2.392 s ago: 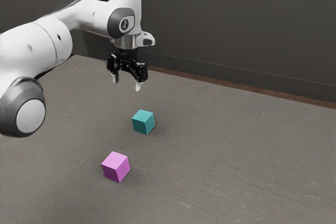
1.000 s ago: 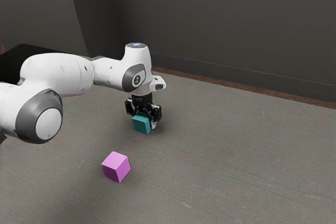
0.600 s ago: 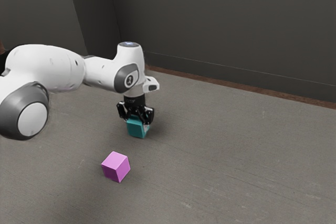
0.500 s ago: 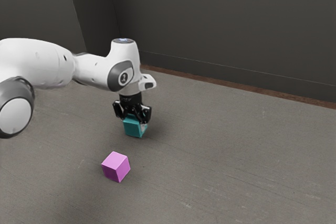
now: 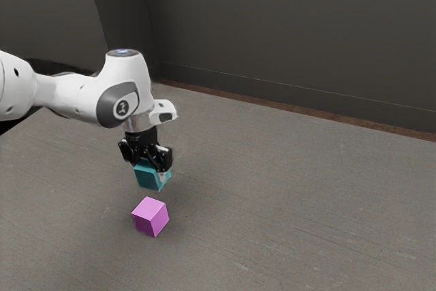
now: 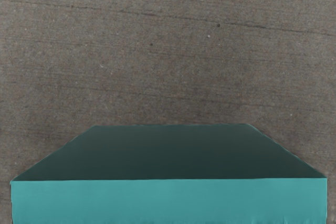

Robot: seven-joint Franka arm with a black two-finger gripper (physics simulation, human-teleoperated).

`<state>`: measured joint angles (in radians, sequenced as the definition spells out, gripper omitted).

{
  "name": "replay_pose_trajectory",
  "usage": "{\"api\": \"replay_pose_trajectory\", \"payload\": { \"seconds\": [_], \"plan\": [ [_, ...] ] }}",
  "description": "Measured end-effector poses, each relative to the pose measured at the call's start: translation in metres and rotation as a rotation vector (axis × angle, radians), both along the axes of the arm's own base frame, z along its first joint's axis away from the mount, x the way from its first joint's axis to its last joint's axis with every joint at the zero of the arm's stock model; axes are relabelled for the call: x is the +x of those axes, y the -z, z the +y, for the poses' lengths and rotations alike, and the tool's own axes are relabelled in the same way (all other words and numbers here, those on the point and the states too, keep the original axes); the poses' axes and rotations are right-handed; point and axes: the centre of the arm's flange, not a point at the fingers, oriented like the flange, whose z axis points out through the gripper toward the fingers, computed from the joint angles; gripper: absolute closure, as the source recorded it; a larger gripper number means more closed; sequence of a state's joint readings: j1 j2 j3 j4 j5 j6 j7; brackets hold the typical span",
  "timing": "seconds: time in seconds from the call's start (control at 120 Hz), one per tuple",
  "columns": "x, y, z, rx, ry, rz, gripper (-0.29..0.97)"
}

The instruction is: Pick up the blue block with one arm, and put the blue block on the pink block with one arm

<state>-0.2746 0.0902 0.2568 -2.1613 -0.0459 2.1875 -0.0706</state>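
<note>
Gripper clamped on blue block, held off table near pink block; risk: if released w/o squaring up over pink block, it may land off-centre & tip off, or nudge it aside.

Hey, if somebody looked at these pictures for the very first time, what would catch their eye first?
Probably the teal-blue block, pinched in the black gripper of the big white arm that reaches in from the exterior view's left. Next comes the bright pink block, sitting alone on the grey table just below the held one. In the wrist view, the blue block looms large under the hand.
</note>
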Motion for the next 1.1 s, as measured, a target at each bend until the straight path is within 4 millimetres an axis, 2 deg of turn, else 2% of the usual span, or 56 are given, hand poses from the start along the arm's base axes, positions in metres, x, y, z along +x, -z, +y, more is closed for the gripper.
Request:
{"api": "replay_pose_trajectory", "payload": {
  "seconds": [0.367, 0.458, 0.525, 0.583, 1.05, 1.1],
  "plan": [
    [-0.043, -0.006, -0.020, -0.033, 0.073, -0.013, 0.28],
    [-0.052, -0.009, -0.010, -0.040, 0.061, -0.017, 0.28],
    [-0.054, -0.009, 0.005, -0.040, 0.035, -0.018, 0.28],
    [-0.054, -0.007, 0.010, -0.038, 0.029, -0.014, 0.27],
    [-0.057, 0.008, -0.002, -0.032, 0.062, 0.017, 0.27],
    [-0.057, 0.009, -0.006, -0.032, 0.071, 0.019, 0.24]
  ]
}}
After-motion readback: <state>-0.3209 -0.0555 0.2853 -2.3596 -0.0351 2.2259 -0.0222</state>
